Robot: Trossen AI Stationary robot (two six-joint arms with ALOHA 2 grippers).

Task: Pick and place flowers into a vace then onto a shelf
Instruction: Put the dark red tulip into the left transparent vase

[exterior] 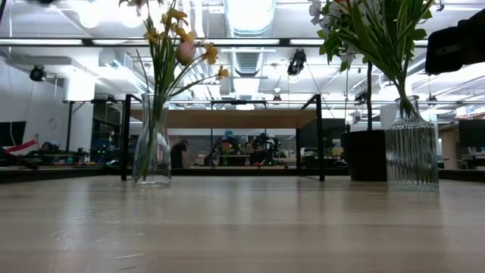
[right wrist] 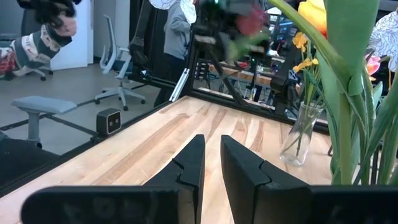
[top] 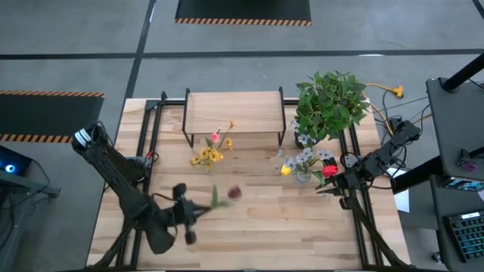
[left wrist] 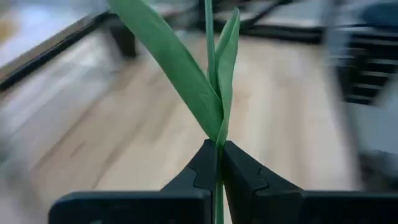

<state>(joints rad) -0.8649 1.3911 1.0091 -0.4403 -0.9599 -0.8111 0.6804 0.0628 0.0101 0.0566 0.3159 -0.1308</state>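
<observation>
High view: the left gripper (top: 198, 212) hangs over the table (top: 257, 227) near its middle front, clenched on a green stem (top: 215, 198) whose maroon flower (top: 235, 193) points toward 2 o'clock. At 12 o'clock from it a vase of yellow and pink flowers (top: 212, 149) stands just in front of the shelf (top: 233, 113) at the table's back. The right gripper (top: 327, 187) sits at the right edge, beside a second vase (top: 303, 177) holding white, yellow and red blooms; a potted plant (top: 331, 106) stands at 1 o'clock of that vase.

Low view: both glass vases stand upright, the shelf between and behind them.

Left wrist view: the fingers (left wrist: 245, 177) pinch the stem just below its leaves.

Right wrist view: the right fingers (right wrist: 191, 163) stand slightly apart, gripping nothing; a stem and yellow bloom (right wrist: 313, 15) rise close beside them.
</observation>
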